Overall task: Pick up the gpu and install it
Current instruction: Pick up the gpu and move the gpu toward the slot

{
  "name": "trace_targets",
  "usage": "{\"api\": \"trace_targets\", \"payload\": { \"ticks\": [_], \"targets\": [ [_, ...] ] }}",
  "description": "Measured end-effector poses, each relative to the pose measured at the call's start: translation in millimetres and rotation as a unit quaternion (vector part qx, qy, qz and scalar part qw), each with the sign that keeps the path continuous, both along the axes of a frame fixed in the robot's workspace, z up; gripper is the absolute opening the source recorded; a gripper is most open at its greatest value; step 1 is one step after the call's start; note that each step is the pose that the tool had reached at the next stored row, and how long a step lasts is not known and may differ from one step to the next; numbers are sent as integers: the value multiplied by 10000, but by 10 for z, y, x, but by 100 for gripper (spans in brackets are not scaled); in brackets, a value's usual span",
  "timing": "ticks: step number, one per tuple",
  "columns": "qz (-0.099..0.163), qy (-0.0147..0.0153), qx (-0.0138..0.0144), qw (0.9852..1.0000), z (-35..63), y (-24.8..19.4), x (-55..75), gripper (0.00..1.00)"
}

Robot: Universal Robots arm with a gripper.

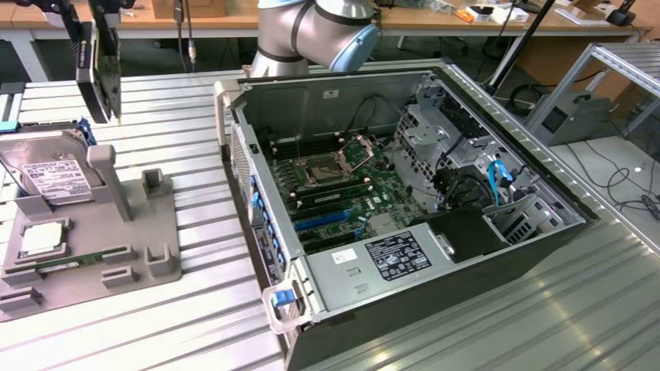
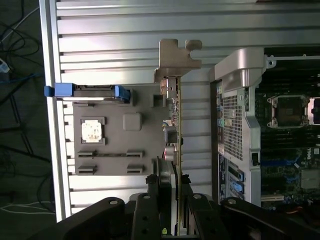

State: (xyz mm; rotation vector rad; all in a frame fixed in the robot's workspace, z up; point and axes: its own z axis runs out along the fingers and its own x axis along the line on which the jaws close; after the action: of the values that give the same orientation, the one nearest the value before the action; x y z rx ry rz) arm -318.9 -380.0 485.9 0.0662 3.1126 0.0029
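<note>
Ribbed metal tabletop (image 1: 206, 309) carries open computer case (image 1: 341, 89) and grey parts tray (image 1: 144, 232) | claw (image 2: 170, 184) clenched on gpu (image 2: 178, 125), card edge-on, bracket (image 2: 177, 55) farthest from the grip, probably leaving its connector edge free for a slot | gpu aloft near tray, outside case, not yet installed

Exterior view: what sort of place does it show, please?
Probably a robotics lab bench for computer assembly: an open computer case stands on a ribbed metal table, and a grey parts tray holds a hard drive.
</note>
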Motion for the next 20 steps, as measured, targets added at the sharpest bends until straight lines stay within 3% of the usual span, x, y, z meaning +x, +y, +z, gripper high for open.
{"api": "trace_targets", "payload": {
  "ticks": [20],
  "targets": [
    [0, 0, 5, 10000, 222, 0, 0, 27]
  ]
}}
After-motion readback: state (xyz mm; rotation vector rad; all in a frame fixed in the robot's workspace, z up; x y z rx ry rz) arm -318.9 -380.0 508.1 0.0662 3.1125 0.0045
